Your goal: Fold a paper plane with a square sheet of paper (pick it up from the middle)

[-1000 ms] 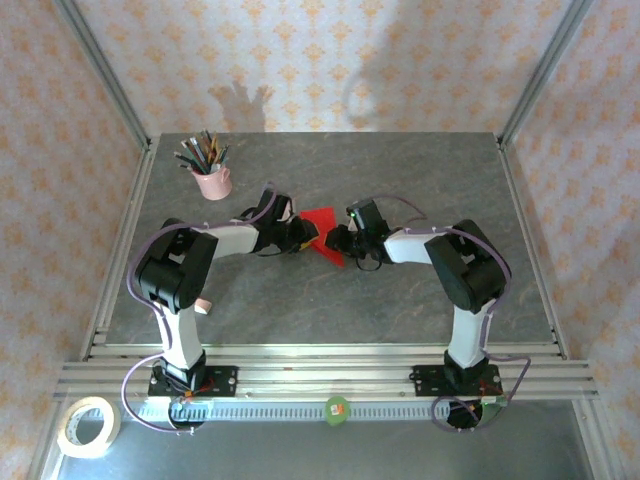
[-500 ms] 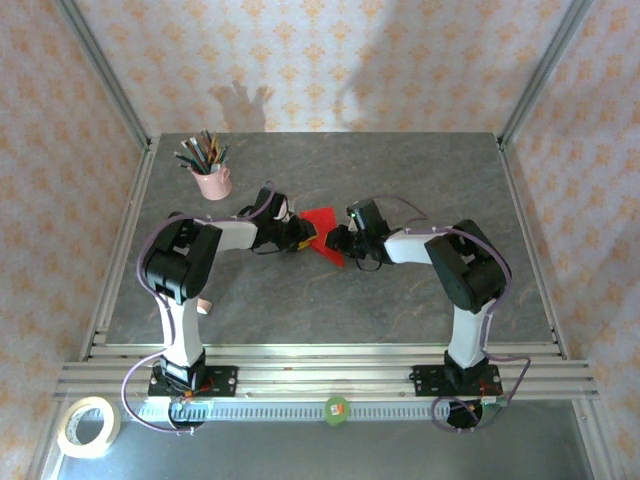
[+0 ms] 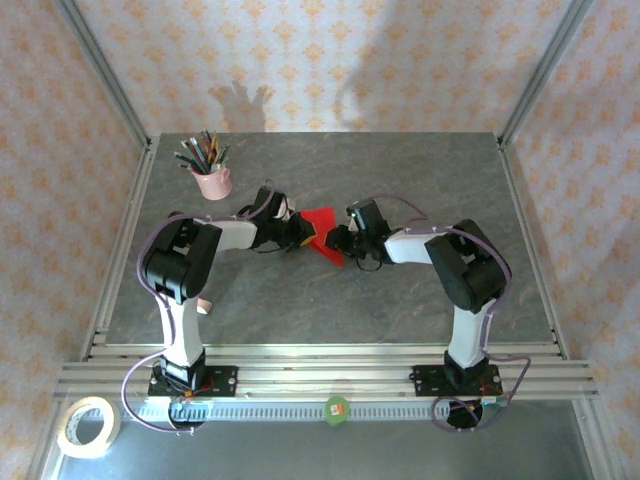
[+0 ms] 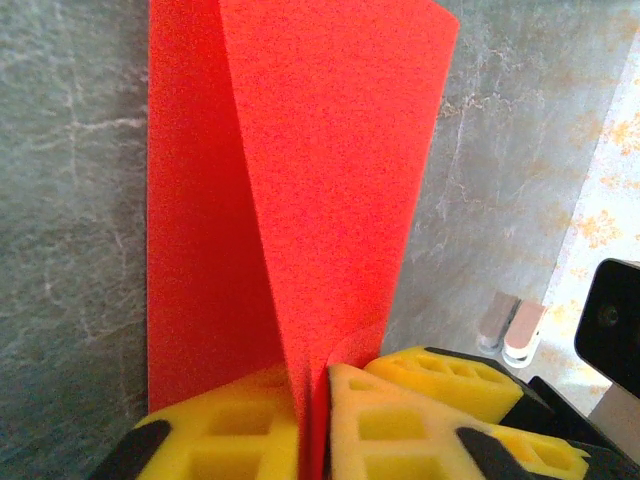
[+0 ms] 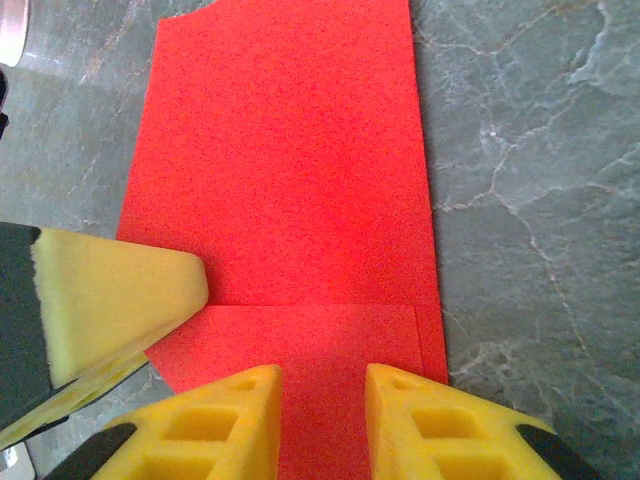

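So, left gripper (image 4: 315, 390): yellow pads together, clamped on a raised fold of the paper plane (image 4: 330, 150); sits between the pink cup (image 3: 212, 183) and the paper.
right gripper (image 5: 322, 390): fingers a little apart, tips over the paper's edge, flat red sheet showing in the gap; on the side of the paper away from the cup.
paper plane: red, partly folded, one flap standing up, the rest flat on the table (image 3: 420, 180); right of the cup, nearer the arm bases.
cup: upright, holds pencils (image 3: 203, 152), well apart from the paper.
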